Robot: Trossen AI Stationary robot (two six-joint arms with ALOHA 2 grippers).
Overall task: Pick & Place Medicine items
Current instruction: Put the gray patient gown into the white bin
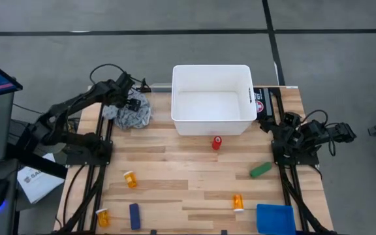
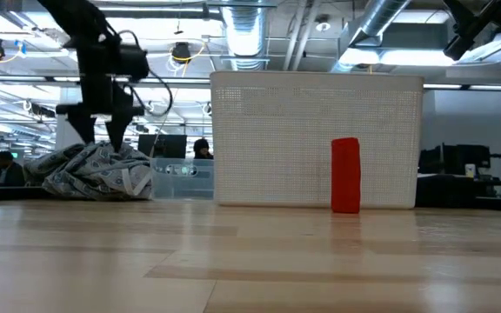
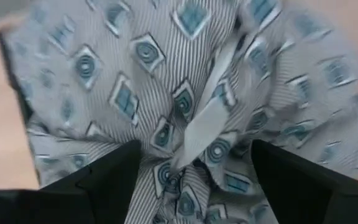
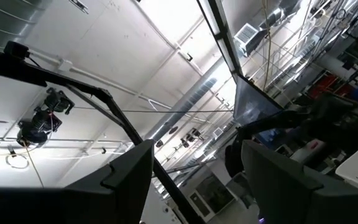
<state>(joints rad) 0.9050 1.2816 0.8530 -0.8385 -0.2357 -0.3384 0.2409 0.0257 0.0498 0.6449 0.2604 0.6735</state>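
Three small orange pill bottles with white caps lie on the wooden table: one at the left middle [image 1: 130, 179], one at the near left [image 1: 102, 217], one at the near right [image 1: 237, 202]. My left gripper [image 3: 194, 180] is open and points down at the top of the grey patterned rag [image 1: 134, 112], which lies crumpled at the far left, beside the white bin [image 1: 212, 121]. It also shows in the low view [image 2: 103, 135]. My right gripper [image 4: 197, 180] is open and empty, pointing up at the ceiling, on the folded right arm [image 1: 305, 136] at the table's right edge. My left gripper comes at the rag's bunched top folds [image 3: 197, 137] from above, pointing down, one finger [image 3: 104, 180] on either side. I cannot tell whether the fingertips touch the cloth. The rag rests on the table.
A red upright item [image 1: 217, 142] stands just in front of the bin. A green item [image 1: 260, 170] lies at the right, a dark blue block [image 1: 134, 216] at the near left, and a blue flat thing [image 1: 276, 219] at the near right corner.
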